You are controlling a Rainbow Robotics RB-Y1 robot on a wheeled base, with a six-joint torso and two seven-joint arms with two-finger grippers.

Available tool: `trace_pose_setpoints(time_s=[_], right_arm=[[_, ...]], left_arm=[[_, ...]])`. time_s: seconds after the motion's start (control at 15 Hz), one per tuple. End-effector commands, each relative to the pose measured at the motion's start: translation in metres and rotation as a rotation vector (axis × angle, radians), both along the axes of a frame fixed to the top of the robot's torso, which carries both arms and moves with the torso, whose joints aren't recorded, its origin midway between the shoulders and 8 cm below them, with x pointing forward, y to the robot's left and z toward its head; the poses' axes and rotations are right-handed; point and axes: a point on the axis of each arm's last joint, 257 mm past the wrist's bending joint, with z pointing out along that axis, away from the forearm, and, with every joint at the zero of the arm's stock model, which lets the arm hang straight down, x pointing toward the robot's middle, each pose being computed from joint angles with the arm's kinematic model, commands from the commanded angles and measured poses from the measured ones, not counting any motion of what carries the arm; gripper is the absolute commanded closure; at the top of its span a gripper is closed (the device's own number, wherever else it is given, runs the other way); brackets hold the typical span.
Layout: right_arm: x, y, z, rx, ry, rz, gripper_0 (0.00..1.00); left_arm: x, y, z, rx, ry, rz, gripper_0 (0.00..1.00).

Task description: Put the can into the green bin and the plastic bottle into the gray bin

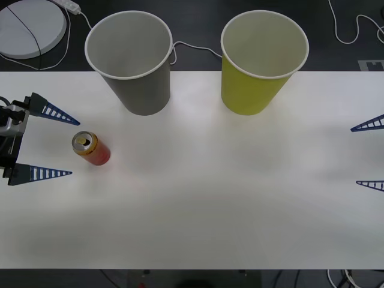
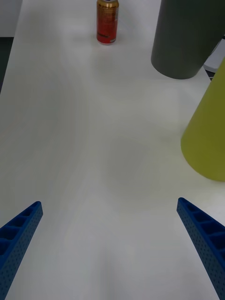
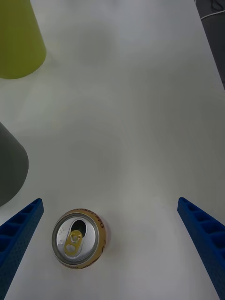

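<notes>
The red-orange can (image 1: 91, 149) stands upright on the white table (image 1: 198, 216) at the left, its gold top with pull tab (image 3: 75, 238) facing up. My left gripper (image 1: 67, 147) is open just left of the can, its blue fingers (image 1: 53, 112) spread on either side of it without touching. The gray bin (image 1: 131, 60) stands at the back left and the green bin (image 1: 261, 60) at the back right, both upright. My right gripper (image 1: 367, 155) is open at the table's right edge, far from the can (image 2: 107, 21). The plastic bottle is out of view.
A round white disc (image 1: 29, 27) and white cables (image 1: 351, 30) lie on the dark floor beyond the table's far edge. In the right wrist view the gray bin (image 2: 187, 37) and green bin (image 2: 208, 131) stand to one side of the path toward the can.
</notes>
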Motion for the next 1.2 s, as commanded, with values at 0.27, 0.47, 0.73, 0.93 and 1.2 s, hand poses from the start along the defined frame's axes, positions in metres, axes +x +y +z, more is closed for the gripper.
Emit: trace_pose_setpoints(time_s=[0.27,0.47,0.73,0.93,1.2], right_arm=[[0.000,0.000,0.000,0.000,0.000,0.000,0.00],[0.000,0.000,0.000,0.000,0.000,0.000,0.00],[0.000,0.000,0.000,0.000,0.000,0.000,0.00],[0.000,0.000,0.000,0.000,0.000,0.000,0.00],[0.000,0.000,0.000,0.000,0.000,0.000,0.00]], left_arm=[[-0.001,-0.002,0.002,-0.020,0.008,-0.003,0.00],[0.001,0.004,0.005,-0.032,0.012,0.015,0.00],[0.011,0.020,0.003,-0.162,0.060,0.097,0.00],[0.016,0.036,-0.001,-0.232,0.065,0.132,0.00],[0.021,0.058,-0.013,-0.271,0.013,0.147,0.00]])
